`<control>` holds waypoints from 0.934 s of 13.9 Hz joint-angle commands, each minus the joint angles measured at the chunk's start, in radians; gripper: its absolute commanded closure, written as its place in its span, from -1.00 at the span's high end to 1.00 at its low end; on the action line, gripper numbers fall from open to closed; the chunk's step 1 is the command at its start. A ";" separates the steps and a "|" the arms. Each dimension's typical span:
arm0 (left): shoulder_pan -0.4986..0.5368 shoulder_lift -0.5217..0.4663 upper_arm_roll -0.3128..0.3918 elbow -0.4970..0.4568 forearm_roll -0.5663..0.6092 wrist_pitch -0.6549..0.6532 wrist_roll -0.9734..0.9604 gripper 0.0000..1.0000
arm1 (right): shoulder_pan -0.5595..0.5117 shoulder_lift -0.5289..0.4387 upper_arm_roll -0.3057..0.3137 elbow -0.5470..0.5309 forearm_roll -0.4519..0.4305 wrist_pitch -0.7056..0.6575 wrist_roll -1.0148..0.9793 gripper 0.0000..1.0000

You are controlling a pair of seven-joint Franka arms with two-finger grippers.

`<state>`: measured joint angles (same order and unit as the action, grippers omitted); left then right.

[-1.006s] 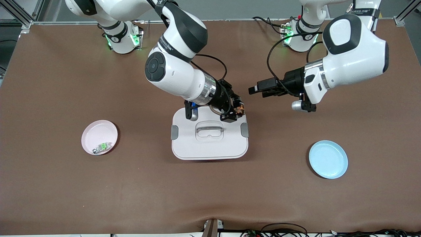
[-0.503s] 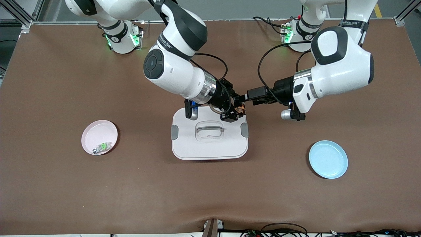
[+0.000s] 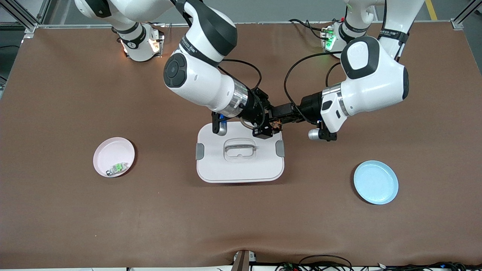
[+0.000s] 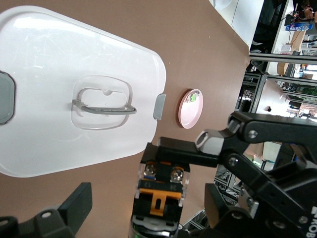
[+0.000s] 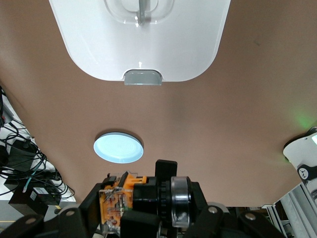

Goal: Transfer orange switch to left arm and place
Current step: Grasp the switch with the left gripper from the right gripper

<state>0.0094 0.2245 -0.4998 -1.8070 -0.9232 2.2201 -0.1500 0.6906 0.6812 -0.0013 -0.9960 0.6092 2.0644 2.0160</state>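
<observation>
My right gripper (image 3: 268, 127) is shut on the orange switch (image 3: 276, 123), a small black and orange part, and holds it over the box's edge nearest the robot bases. In the right wrist view the switch (image 5: 124, 198) sits between my right gripper's (image 5: 143, 206) black fingers. My left gripper (image 3: 276, 114) has reached in from the left arm's end. Its fingers stand open on either side of the switch (image 4: 161, 196), apart from it, in the left wrist view (image 4: 148, 208). The white box (image 3: 241, 167) with grey latches lies below both grippers.
A pink plate (image 3: 113, 150) holding a small green and silver component (image 3: 118, 167) lies toward the right arm's end. A blue plate (image 3: 375, 182) lies toward the left arm's end. Brown table cloth surrounds the box (image 5: 138, 44).
My left arm has swung toward my right gripper, and its open fingers now flank the switch. My right arm has held almost still with the switch.
</observation>
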 commanded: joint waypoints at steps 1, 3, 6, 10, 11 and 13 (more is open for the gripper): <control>-0.002 0.009 -0.005 0.018 0.004 0.012 -0.011 0.72 | 0.003 0.020 -0.002 0.040 0.020 -0.006 0.018 -1.00; 0.000 0.009 -0.005 0.018 0.004 0.010 -0.011 0.22 | 0.001 0.020 -0.002 0.039 0.020 -0.006 0.018 -1.00; 0.001 0.009 -0.005 0.018 0.004 0.010 -0.011 -0.29 | 0.003 0.020 -0.003 0.039 0.020 -0.004 0.018 -1.00; 0.001 0.007 -0.003 0.015 0.004 0.012 -0.014 -1.00 | 0.001 0.021 -0.005 0.039 0.020 -0.004 0.017 -1.00; 0.001 0.007 -0.003 0.015 0.004 0.010 -0.014 -1.00 | 0.001 0.021 -0.006 0.039 0.020 0.000 0.017 -1.00; 0.001 0.007 -0.003 0.014 0.006 0.012 -0.014 -1.00 | 0.003 0.026 -0.006 0.039 0.020 0.010 0.013 0.52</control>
<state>0.0090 0.2249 -0.5016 -1.7990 -0.9205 2.2221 -0.1370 0.6906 0.6875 -0.0009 -0.9935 0.6182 2.0635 2.0173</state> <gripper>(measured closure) 0.652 0.278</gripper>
